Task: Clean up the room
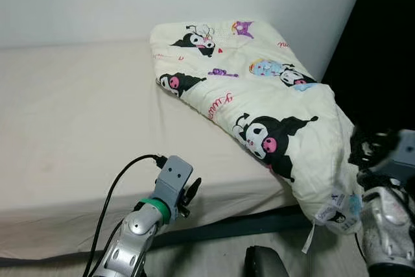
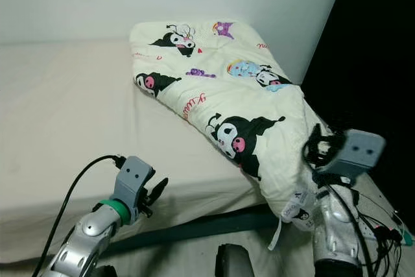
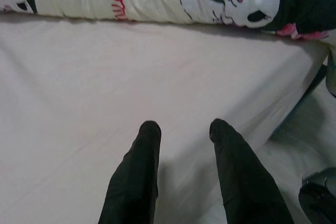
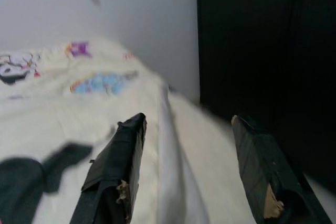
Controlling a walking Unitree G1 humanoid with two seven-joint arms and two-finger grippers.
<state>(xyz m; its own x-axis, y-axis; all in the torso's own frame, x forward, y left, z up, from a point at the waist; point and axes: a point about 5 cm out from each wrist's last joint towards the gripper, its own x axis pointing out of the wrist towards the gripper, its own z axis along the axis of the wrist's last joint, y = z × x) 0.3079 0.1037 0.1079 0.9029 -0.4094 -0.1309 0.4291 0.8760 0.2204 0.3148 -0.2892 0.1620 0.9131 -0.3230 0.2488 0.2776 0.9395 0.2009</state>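
- White walls meet behind a bed with a plain cream fitted sheet (image 1: 71, 128); a dark opening stands beyond the bed's right edge.
- Bunched along that right edge, from the far right corner down to the near right corner, lies a pale yellow quilted blanket printed with black-and-pink cartoon characters (image 1: 272, 102). Its lowest fold droops over the near edge, a white care label (image 2: 295, 207) dangling from it.
- The left pincer (image 3: 184, 132) hovers over bare sheet at the bed's near edge, fingers parted a little with nothing between them, well apart from the blanket.
- The right pincer (image 4: 189, 124) is raised beside the overhanging fold at the near right corner, fingers spread wide with nothing between them.
- Likely step: taking hold of the blanket to straighten it over the bed.
- Risks, as I judge them: a one-sided pull on the drooping end could drag the whole blanket off onto the floor; a shallow pinch on slippery quilting may slip free; the label or loose folds could snag on the right pincer's fingers.
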